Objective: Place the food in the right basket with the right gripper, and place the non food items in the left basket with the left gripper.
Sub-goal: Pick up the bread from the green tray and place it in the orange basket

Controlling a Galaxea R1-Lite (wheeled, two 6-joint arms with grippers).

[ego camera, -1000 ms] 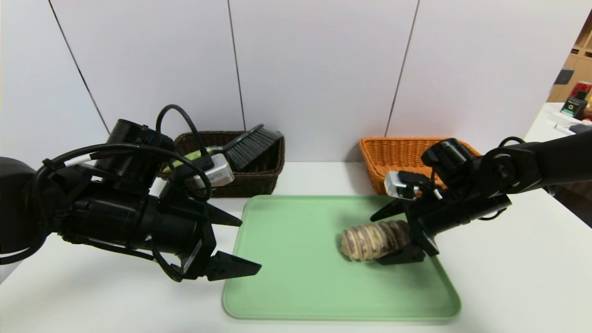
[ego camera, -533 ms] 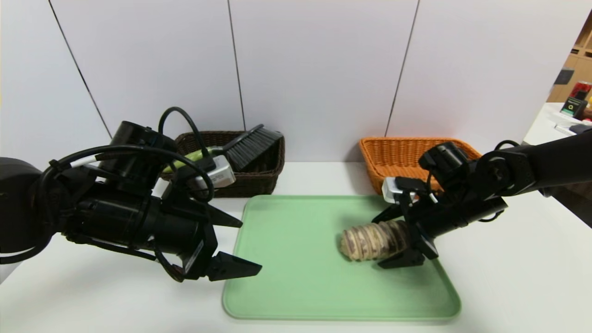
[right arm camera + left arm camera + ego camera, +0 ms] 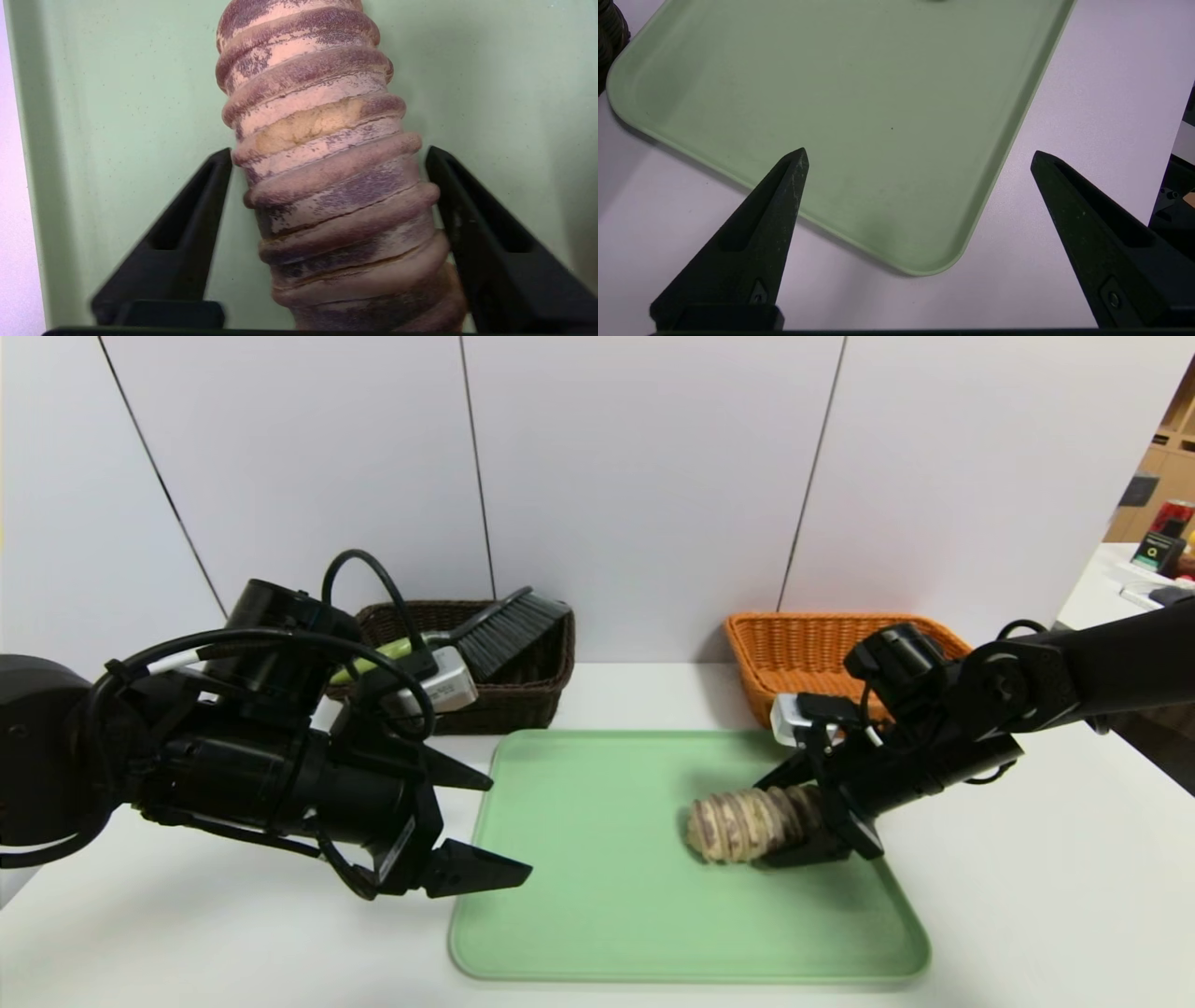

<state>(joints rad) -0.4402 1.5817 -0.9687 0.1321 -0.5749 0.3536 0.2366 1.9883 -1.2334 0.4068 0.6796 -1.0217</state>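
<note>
White tabletop (image 3: 1027, 896) is filling the frame's lower half, carrying a green tray (image 3: 597, 896) at lower centre. Toward the upper left the left basket (image 3: 523, 695) is holding a brush (image 3: 509, 630); the right basket (image 3: 794, 649) is sitting right of centre. At left, the left gripper (image 3: 490, 826) is hovering, jaws spread wide. On the tray, the right gripper (image 3: 794, 807) is straddling the bread roll (image 3: 742, 821), one finger (image 3: 490, 261) touching, the other just clear.

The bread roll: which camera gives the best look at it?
The right wrist view: the bread roll fills the picture, ridges sharp, between the right gripper's fingers. The head view shows it partly hidden and small on the green tray. The left wrist view shows no recognizable part of it.
</note>
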